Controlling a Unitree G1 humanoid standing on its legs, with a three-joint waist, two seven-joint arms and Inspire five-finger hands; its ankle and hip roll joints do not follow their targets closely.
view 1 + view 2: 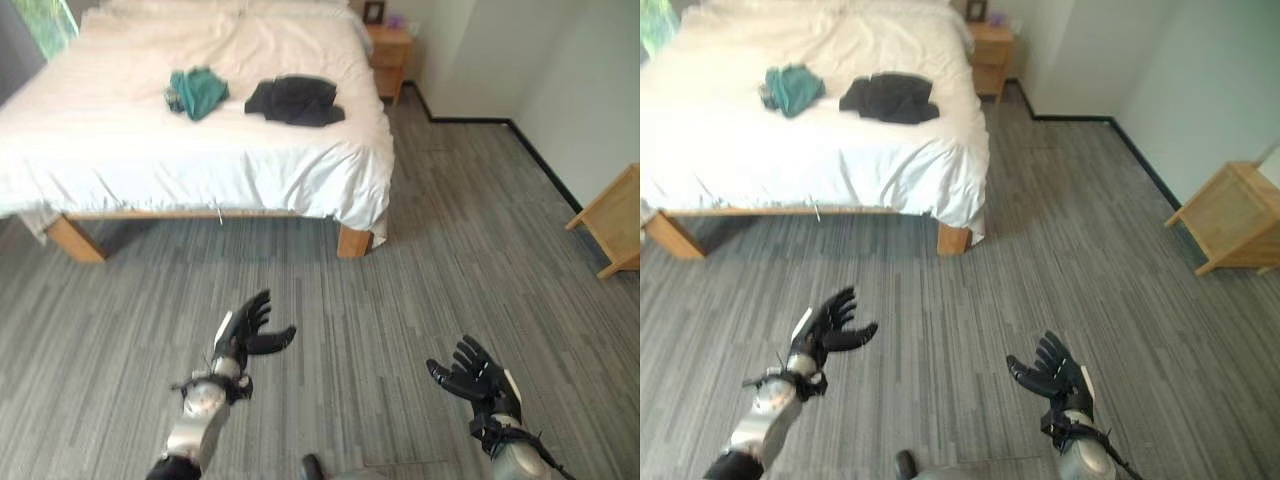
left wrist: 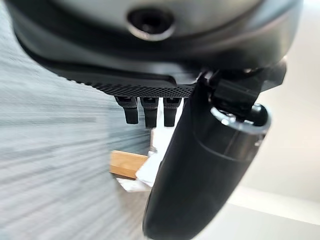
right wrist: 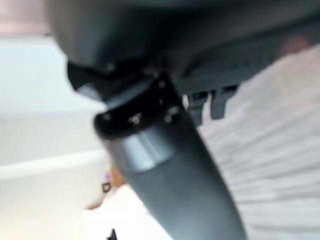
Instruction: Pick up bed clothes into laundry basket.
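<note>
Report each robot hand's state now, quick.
Left robot hand: open, fingers spread, holding nothing, above the grey striped carpet floor.
Right robot hand: open, fingers relaxed, holding nothing.

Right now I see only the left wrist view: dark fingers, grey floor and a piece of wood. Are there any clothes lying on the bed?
Observer: Yes, two. A teal garment and a black garment lie apart on the white bed, the black one to the robot's right of the teal one.
Operator: Is a hand close to them?
Observer: No. The left hand and the right hand are both over the grey floor, short of the bed, with fingers open and nothing in them.
</note>
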